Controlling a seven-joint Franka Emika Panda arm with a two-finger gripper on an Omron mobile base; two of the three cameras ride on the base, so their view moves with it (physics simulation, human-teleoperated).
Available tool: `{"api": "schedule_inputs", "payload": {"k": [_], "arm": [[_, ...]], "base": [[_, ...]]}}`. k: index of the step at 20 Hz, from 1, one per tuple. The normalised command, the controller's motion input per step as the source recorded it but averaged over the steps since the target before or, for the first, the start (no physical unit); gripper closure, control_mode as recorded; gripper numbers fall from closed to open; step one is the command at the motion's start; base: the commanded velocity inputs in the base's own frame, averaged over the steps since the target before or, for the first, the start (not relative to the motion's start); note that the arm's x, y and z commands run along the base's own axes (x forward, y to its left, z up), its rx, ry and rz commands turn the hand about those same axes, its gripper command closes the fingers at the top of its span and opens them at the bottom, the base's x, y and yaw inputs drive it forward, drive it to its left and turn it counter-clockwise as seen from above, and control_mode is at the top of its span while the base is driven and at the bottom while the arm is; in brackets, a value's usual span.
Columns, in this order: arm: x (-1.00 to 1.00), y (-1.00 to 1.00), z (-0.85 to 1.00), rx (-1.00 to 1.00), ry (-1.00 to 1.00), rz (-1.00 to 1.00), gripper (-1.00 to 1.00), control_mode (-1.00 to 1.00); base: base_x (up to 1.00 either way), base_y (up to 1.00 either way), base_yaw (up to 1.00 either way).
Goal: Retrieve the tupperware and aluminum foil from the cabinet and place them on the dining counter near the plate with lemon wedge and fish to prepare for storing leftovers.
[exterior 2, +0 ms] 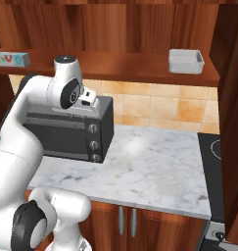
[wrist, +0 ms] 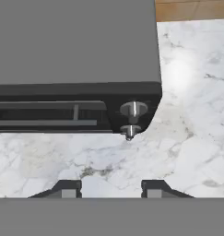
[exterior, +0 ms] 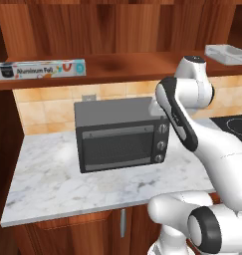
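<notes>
On the cabinet shelf (exterior 2: 120, 66) the tupperware (exterior 2: 185, 61) and aluminum foil (exterior: 41, 68) sit well apart, unfetched, so the empty, parted end effector (wrist: 111, 188) above the toaster oven (exterior: 120, 133) must rise to one.

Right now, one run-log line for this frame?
gripper: open, empty, above dark grey toaster oven | white Aluminum Foil box: shelf left | translucent grey-white tupperware: shelf right | stage: neither picked
</notes>
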Motion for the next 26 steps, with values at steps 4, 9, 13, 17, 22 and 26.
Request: {"api": "schedule_inputs", "payload": {"k": [4, 9, 13, 17, 22, 26], "arm": [[-0.12, 0.05, 0.07, -0.03, -0.26, 0.03, -1.00, -1.00], [-0.28, 0.05, 0.41, -0.01, -0.74, 0.06, -1.00, -1.00], [-0.02, 0.15, 0.49, 0.00, -0.67, 0.08, -1.00, -1.00], [0.00, 0.42, 0.43, 0.00, -0.44, 0.08, -1.00, -1.00], [0.13, 0.57, 0.31, 0.00, -0.12, 0.11, -1.00, -1.00], [0.17, 0.61, 0.25, 0.00, 0.00, 0.15, -1.00, -1.00]], "base": [[0.00, 0.00, 0.00], [0.00, 0.00, 0.00], [0.00, 0.00, 0.00], [0.00, 0.00, 0.00], [0.00, 0.00, 0.00], [0.00, 0.00, 0.00]]}}
